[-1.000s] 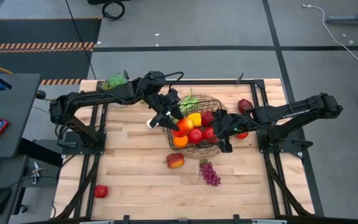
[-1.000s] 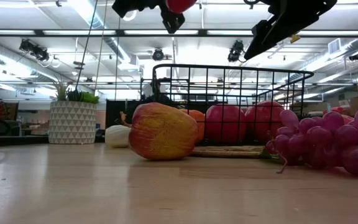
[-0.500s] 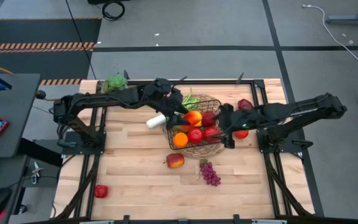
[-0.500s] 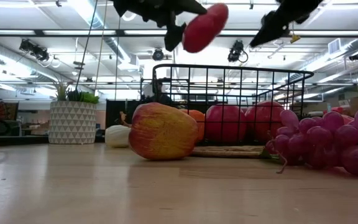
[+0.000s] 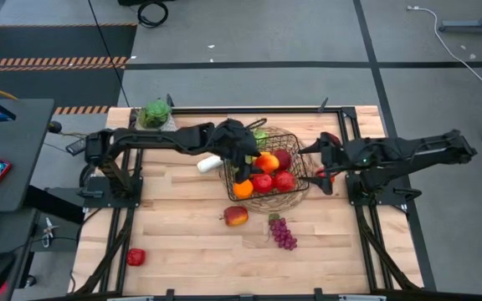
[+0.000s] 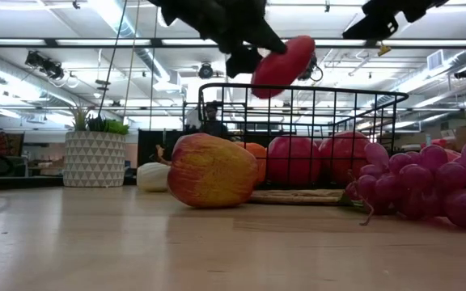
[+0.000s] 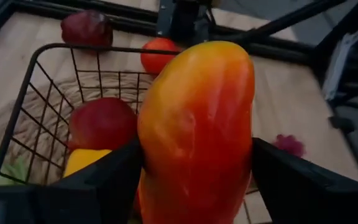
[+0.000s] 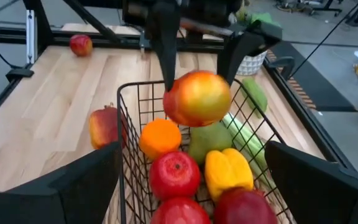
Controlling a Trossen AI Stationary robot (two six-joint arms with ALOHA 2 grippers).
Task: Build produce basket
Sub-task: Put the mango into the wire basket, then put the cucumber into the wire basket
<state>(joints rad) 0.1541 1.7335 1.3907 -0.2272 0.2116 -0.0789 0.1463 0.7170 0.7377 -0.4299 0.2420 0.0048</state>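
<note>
— While the left gripper point(image 5: 253, 159) hangs over the black wire basket point(image 5: 295, 142), what is it carrying?
— A red-and-yellow mango point(image 7: 197, 130), clamped between its two fingers and held in the air just above the basket's rim.
— And what sits in the basket?
— Three red apples point(image 8: 174, 174), an orange point(image 8: 160, 138), a yellow pepper point(image 8: 227, 171), a green pear point(image 8: 207, 142) and a long green leek point(image 8: 248, 149). The basket rests on a round woven mat point(image 5: 262, 203) near the middle of the wooden table point(image 5: 174, 242).
— Where is the right gripper point(image 5: 323, 159)?
— Just beside the basket's right side, raised off the table, fingers spread wide with nothing between them.
— Anything left outside?
— A red-yellow apple point(image 5: 235, 216) and purple grapes point(image 5: 284, 233) lie in front of the basket, a small red fruit point(image 5: 135, 257) near the front left corner, and a potted plant point(image 5: 155, 112) at the back left
</note>
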